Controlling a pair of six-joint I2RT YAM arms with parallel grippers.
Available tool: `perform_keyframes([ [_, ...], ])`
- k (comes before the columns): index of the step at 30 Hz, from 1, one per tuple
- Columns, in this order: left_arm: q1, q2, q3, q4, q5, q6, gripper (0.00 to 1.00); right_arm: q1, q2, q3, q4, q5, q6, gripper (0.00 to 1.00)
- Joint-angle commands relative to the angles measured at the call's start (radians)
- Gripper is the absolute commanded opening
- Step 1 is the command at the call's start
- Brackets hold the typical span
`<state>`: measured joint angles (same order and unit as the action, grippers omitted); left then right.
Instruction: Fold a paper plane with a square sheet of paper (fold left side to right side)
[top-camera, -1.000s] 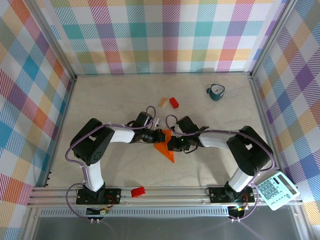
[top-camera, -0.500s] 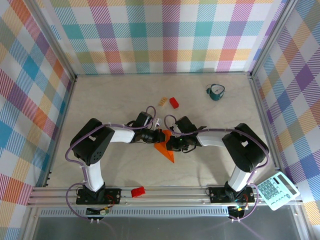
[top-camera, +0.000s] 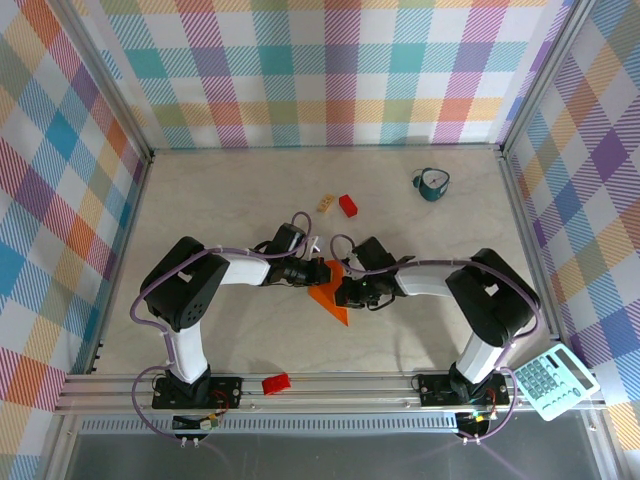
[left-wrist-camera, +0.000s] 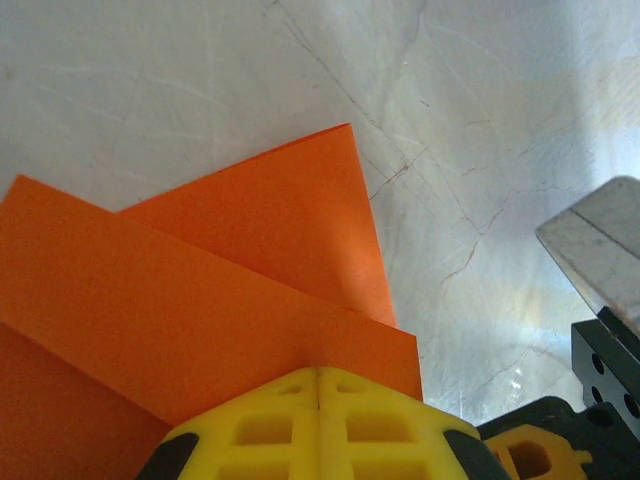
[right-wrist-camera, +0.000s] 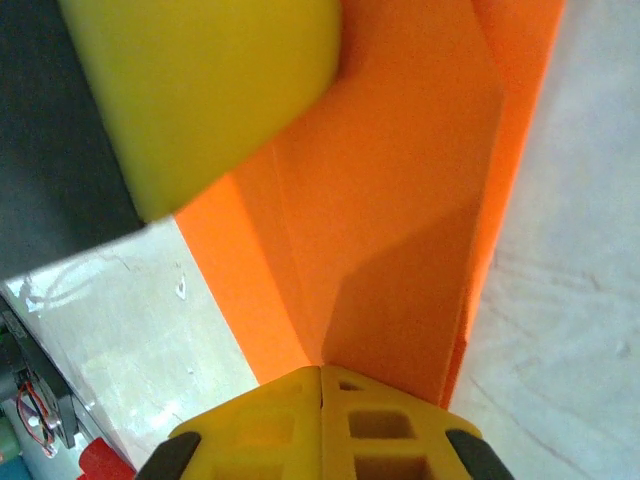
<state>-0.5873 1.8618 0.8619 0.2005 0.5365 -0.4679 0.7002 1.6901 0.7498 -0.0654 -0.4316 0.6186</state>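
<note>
Both jaws shut: my left gripper pins the square sheet of paper, right gripper slid toward 5 o'clock, likely creasing.

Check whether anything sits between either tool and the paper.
Nothing visible does. The left tool and right tool, both shut, touch the paper; the tan block and the red block beside it lie apart, farther back.

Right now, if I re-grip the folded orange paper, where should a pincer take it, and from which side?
Probably its free pointed tip at the near end, approached from that side. The orange paper lies flat, and the shut left pincer and right pincer press its far part.
</note>
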Motion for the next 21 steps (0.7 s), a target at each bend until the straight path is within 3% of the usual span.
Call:
perform_keyframes([
  [1,0.006,0.043,-0.013,-0.093,-0.101,-0.007,0.0,0.021,-0.032,-0.052,-0.115,-0.03,0.021,0.0],
  [21,0.01,0.048,-0.021,-0.09,-0.101,-0.013,0.0,0.064,-0.091,-0.128,-0.143,-0.041,0.062,0.0],
])
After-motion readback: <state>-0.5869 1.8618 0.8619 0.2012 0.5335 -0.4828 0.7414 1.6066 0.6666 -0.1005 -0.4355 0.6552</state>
